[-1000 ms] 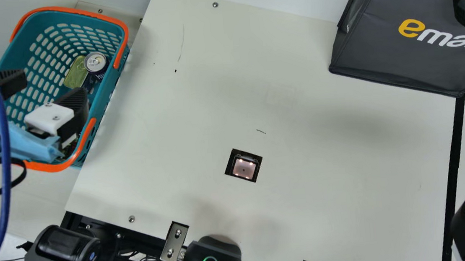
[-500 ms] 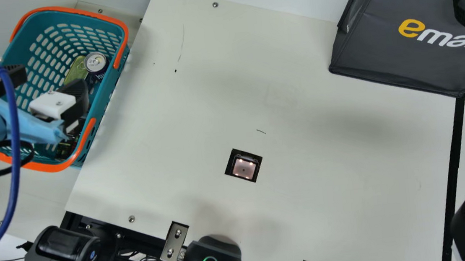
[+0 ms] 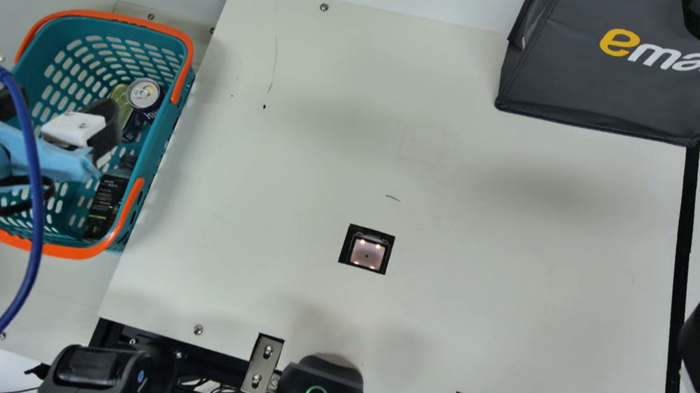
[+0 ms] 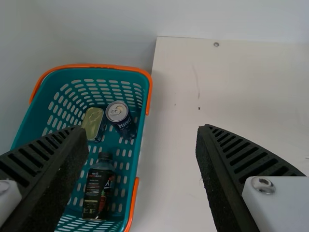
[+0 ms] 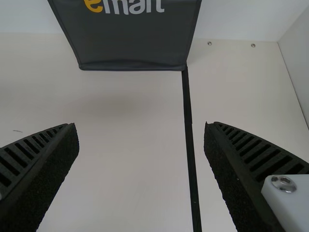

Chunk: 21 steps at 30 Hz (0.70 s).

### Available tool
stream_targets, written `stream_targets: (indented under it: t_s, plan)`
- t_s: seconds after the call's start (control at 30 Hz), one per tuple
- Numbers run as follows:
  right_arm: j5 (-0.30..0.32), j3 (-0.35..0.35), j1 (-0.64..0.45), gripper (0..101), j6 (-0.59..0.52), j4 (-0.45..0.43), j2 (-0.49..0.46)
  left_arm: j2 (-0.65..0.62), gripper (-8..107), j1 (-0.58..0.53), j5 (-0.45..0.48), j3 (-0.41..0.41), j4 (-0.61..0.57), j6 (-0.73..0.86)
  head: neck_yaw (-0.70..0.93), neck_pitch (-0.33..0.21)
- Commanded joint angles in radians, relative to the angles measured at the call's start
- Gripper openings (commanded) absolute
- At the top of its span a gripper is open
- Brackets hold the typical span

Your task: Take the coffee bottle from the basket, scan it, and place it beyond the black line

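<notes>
So the coffee bottle (image 4: pixel 99 188) is in the basket (image 3: pixel 156 156), looks like it's on its side tucked by the wall nearest the tabletop (image 3: pixel 490 273), cap end toward a dark can (image 4: pixel 118 113) and a small green-topped tin (image 4: pixel 92 120). Left gripper (image 4: pixel 140 129) is up over the basket with its fingers wide apart and nothing between them. Right gripper (image 5: pixel 141 126) is empty and spread wide too, over by the black line (image 3: pixel 684 218).

I'd call this the lining-up stage, so basically the whole job is left. What worries me first is the wall: with the bottle that close, one finger could catch the rim on the way down and shove the basket. Come in too far toward the cap and you'd bump the can or pinch only the neck, and the bottle swings. It's round, so an off-center squeeze might just roll it. The blue cable (image 3: pixel 35 217) could maybe snag on the rim during the lift.

Then the scanner window (image 3: pixel 366 253): if a finger covers the barcode or it faces away, no read. And let go short of the line, or too near the gray bag (image 3: pixel 619 90), and it could roll or tip.
</notes>
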Motion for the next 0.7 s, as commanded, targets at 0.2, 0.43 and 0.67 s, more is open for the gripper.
stream_targets:
  t_s: [0.2,0.43,0.67]
  plan:
    - [0.0,0.0,0.0,91,0.0,0.0,0.0,0.025,90,0.132,-0.046,0.032,-0.062,0.095,0.002,-0.027]
    - [0.0,0.0,0.0,91,0.0,0.0,0.0,0.058,90,0.245,-0.087,0.063,-0.128,0.202,0.002,-0.027]
    - [0.0,0.0,0.0,91,0.0,0.0,0.0,0.102,90,0.351,-0.114,0.084,-0.202,0.325,0.002,-0.027]
